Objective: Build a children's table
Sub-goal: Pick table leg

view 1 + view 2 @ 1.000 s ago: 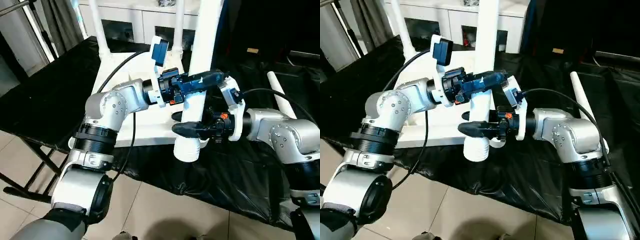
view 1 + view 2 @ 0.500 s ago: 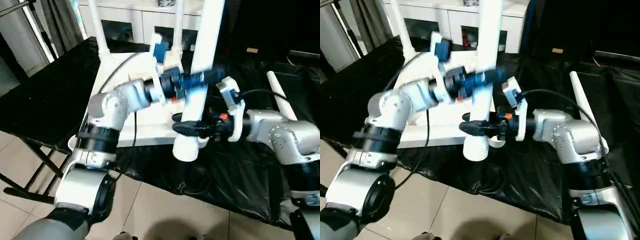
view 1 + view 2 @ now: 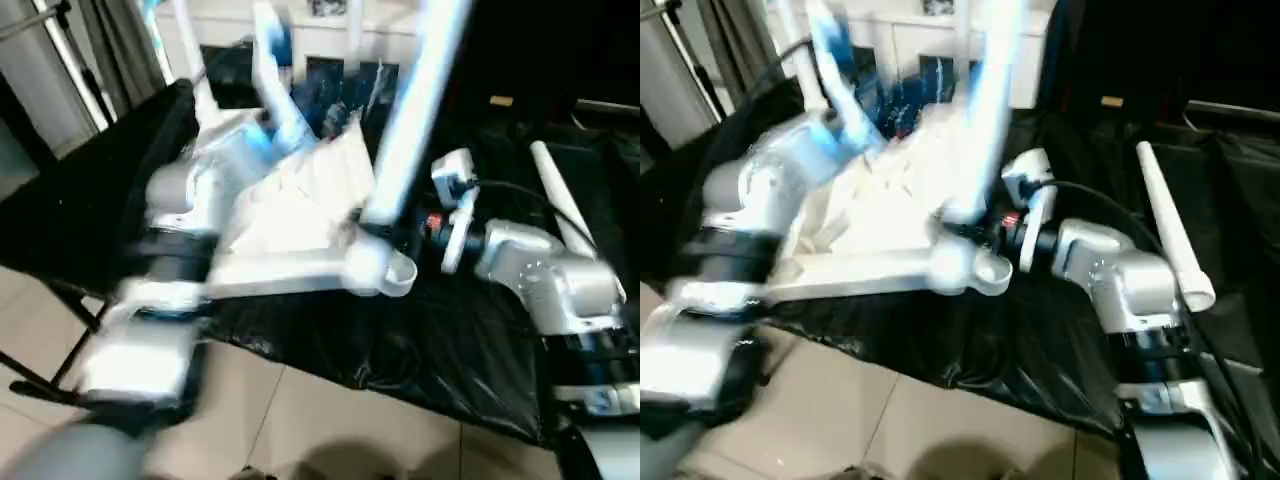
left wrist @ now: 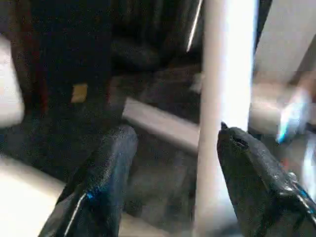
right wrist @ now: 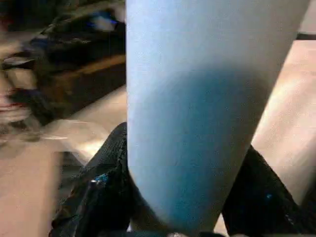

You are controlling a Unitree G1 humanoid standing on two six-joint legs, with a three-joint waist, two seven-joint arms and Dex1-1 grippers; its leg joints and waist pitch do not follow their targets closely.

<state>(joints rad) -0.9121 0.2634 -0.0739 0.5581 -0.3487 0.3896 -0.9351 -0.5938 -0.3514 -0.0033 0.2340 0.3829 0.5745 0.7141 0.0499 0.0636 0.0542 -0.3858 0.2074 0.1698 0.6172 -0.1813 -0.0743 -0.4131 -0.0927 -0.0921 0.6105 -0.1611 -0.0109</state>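
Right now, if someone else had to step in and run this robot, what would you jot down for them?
Right gripper: fingers shut on the long white tubular leg, held at the near corner socket of the white plastic rectangular tabletop.
Left gripper: fingers open, one finger beside that leg, not clamping it.
Two legs stand upright in the far sockets; a spare white leg lies on the black cloth by the right arm.
Left: whether the held leg is fully seated cannot be told; then fit the spare leg.
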